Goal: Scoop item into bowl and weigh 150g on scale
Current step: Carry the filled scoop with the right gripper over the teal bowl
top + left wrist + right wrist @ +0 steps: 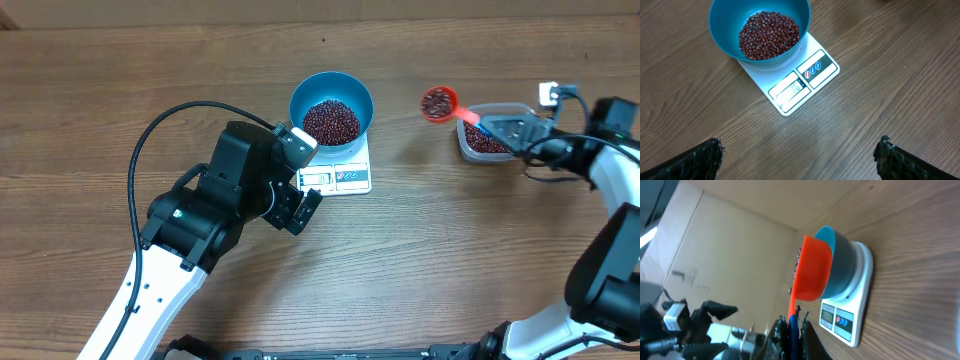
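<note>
Wooden table (100, 80): white scale (340, 179) near centre, clear tub (463, 148) toward right edge

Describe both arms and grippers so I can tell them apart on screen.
Both are white links with bulky black joint housings. A black cable loops off the left arm; thinner wires run along the right arm. The left gripper and right gripper are black.

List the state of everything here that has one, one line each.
Deep bright blue bowl: on the scale, holding beans.
Small red-brown beans: heaped in the bowl.
Flat white kitchen scale: display showing digits, unreadable.
Orange-red plastic scoop: loaded with beans, held above the table.
Clear plastic tub: open, partly filled with beans.
Left end effector: open, empty.
Right end effector: shut on the scoop's handle.
</note>
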Robot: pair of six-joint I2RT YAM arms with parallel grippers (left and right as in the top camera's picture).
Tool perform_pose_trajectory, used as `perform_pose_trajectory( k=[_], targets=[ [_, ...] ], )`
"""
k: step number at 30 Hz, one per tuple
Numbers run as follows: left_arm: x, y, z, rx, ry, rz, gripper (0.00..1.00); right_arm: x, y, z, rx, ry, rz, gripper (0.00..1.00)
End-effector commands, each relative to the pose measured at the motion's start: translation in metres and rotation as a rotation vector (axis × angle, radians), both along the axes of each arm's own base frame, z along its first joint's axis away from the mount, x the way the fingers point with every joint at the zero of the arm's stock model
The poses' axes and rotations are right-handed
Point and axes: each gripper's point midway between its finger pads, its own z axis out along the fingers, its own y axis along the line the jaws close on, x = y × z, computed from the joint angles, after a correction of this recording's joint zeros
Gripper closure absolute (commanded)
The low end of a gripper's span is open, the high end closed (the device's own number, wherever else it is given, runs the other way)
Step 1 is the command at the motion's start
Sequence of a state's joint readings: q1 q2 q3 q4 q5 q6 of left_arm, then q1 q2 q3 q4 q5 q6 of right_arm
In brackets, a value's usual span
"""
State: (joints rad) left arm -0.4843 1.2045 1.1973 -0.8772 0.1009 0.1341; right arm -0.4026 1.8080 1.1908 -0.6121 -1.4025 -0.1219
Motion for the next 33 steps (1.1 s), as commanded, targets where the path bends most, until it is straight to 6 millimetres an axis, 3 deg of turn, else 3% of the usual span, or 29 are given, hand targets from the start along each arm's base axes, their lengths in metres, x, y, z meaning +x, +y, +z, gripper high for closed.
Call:
perform_pose_trajectory(
  k=[1,17,24,33],
  targets=[
    [0.0,0.001,-0.001,0.011,-0.004,-0.012,0.0,0.004,0.019,0.007,0.054,0.042,0.05,0.96],
    [0.0,0.001,-0.001,0.011,-0.004,-0.012,0.0,0.025,0.086,0.006,-0.015,0.083,0.124,0.96],
    [0.0,0.001,-0.001,0.011,-0.004,-0.012,0.0,0.034,0.116,-0.005,-0.118,0.045,0.118,0.96],
    [0.0,0.001,-0.001,0.011,-0.004,-0.012,0.0,0.05,0.152,-0.022,-0.373,-0.19,0.104,0.96]
  ],
)
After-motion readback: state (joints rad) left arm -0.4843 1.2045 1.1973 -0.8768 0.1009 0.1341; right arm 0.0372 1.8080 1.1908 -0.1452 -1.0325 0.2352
